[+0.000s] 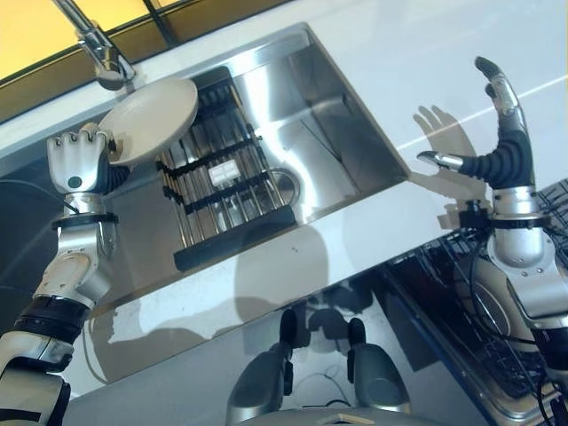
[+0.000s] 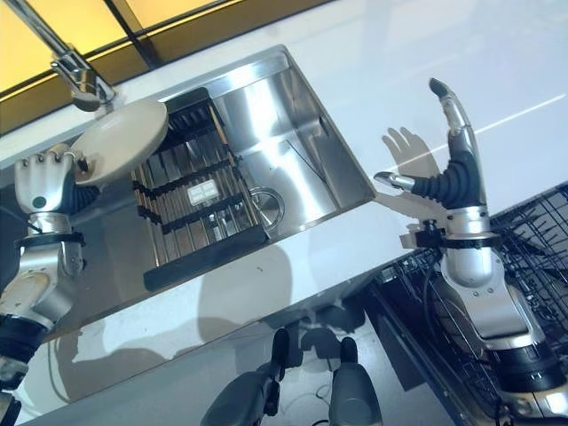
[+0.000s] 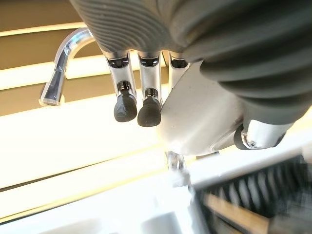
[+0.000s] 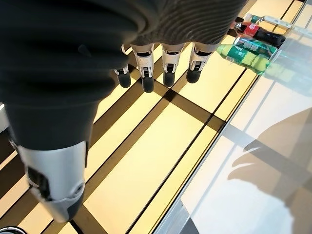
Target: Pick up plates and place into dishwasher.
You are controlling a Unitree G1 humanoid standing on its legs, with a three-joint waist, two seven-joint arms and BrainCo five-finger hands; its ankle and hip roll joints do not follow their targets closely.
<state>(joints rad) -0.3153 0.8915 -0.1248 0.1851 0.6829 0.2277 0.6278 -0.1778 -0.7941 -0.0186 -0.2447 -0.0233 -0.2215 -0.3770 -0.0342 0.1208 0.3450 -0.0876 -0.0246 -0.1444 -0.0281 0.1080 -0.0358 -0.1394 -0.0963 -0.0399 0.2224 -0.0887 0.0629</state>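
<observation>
My left hand point(image 1: 78, 160) is curled round the rim of a white plate point(image 1: 151, 118), holding it tilted above the left end of the steel sink point(image 1: 342, 133), just below the tap point(image 1: 105, 55). My right hand point(image 1: 497, 133) is raised over the white counter point(image 1: 497, 53), fingers straight and spread, touching nothing. A black rack point(image 1: 217, 191) lies in the sink. The dishwasher's wire basket point(image 2: 541, 257) stands open at the counter's right edge.

Two plates point(image 1: 151, 118), one faucet point(image 1: 99, 46), one sink point(image 1: 342, 133), one sink rack point(image 1: 222, 191), four bottles point(image 4: 253, 41), one dishwasher rack point(image 2: 532, 257).
</observation>
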